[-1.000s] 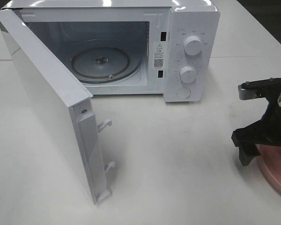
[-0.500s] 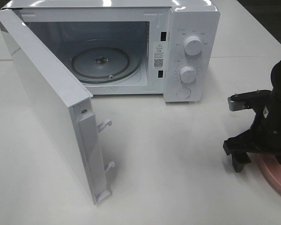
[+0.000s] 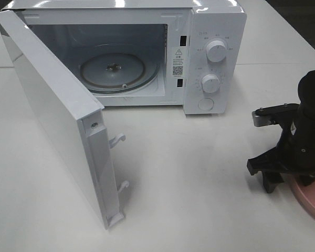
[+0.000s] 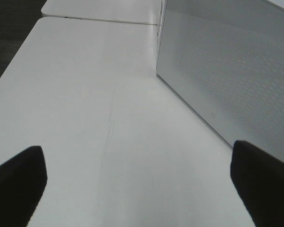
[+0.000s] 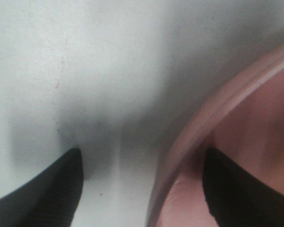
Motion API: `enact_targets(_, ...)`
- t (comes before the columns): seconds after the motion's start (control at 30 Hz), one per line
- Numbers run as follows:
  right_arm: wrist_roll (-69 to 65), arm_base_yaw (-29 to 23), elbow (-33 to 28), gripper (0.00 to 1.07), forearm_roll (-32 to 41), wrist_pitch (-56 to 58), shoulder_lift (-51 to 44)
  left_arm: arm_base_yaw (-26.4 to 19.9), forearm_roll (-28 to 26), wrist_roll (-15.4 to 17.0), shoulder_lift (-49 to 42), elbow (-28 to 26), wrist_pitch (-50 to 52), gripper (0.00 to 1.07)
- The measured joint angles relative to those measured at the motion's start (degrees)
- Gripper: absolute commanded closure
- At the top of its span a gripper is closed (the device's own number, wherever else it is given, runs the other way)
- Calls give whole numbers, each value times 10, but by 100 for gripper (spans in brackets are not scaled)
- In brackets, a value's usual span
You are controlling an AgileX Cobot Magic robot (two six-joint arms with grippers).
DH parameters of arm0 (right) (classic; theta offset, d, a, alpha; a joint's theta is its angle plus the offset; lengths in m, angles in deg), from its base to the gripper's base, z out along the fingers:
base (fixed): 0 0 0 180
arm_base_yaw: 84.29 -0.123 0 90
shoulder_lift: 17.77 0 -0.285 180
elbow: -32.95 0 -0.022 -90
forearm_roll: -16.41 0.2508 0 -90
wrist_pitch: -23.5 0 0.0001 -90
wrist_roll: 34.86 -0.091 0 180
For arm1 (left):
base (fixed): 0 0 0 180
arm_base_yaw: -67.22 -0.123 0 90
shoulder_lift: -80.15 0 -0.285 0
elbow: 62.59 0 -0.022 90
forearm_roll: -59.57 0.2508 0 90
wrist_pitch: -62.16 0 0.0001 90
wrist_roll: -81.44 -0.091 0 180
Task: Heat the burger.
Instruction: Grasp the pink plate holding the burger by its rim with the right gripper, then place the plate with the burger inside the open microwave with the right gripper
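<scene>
right hand [image 3: 290, 181] at the left rim of the pink round shallow dish [image 3: 311, 203], close to the right edge of the white bench [image 3: 189, 173]. over the last second the hand has come down and shifted toward the middle of the bench, from above the dish to its edge. in the right wrist view the hand [image 5: 142, 189] is open. its two dark fingers [image 5: 47, 203] stand apart astride the dish rim [image 5: 194, 127], one over bare bench and the other over the pink inside. neither finger is seen pressing the rim, so nothing is gripped yet. the small round burger shows in no view. the arm covers most of the dish and the frame edge cuts off the rest, so the burger probably sits on the dish under the arm, though this cannot be confirmed. the shift suggests a pinch on the rim, with dish and load carried together. the left hand [image 4: 139, 189], seen only in its own wrist view, is open and empty over bare bench. farther out, the white microwave oven [image 3: 210, 52] is unchanged, with its door [image 3: 52, 115] swung wide and its glass turntable [image 3: 113, 71] empty, well apart from the dish. heating has not begun; a firm rim grip and a level carry come first.
</scene>
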Motion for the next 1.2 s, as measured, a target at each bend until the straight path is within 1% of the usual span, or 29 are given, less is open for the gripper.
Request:
enact_targets(0.03,-2,0,1,64,-2,3,1,0,0,0,0,0,0,9)
enact_targets(0.07,-2,0,1,79,-9,6,2,0,0,0,0,0,0,9)
enact_targets(0.1,-2,0,1,79,-9,6,2,0,0,0,0,0,0,9)
enact_targets(0.13,-2,0,1,84,-15,7,3,0,0,0,0,0,0,9)
enact_targets(0.17,-2,1,1,98,-25,12,3,0,0,0,0,0,0,9)
enact_targets(0.2,-2,1,1,98,-25,12,3,0,0,0,0,0,0,9)
enact_targets(0.23,-6,1,2,103,-23,14,3,0,0,0,0,0,0,9)
enact_targets(0.27,-6,1,2,103,-23,14,3,0,0,0,0,0,0,9)
enact_targets(0.3,-13,1,3,107,-23,23,3,0,0,0,0,0,0,9)
enact_targets(0.67,-17,-3,3,107,-32,50,-12,0,0,0,0,0,0,9)
enact_targets(0.83,-39,-25,3,107,-56,73,-21,0,0,0,0,0,0,9)
enact_targets(0.9,-53,-42,3,107,-72,88,-28,0,0,0,0,0,0,9)
enact_targets(1.0,-57,-49,3,107,-73,92,-30,0,0,0,0,0,0,9)
enact_targets(1.07,-63,-76,2,107,-78,111,-44,0,0,0,0,0,0,9)
enact_targets(1.2,-73,-96,2,107,-84,124,-55,0,0,0,0,0,0,9)
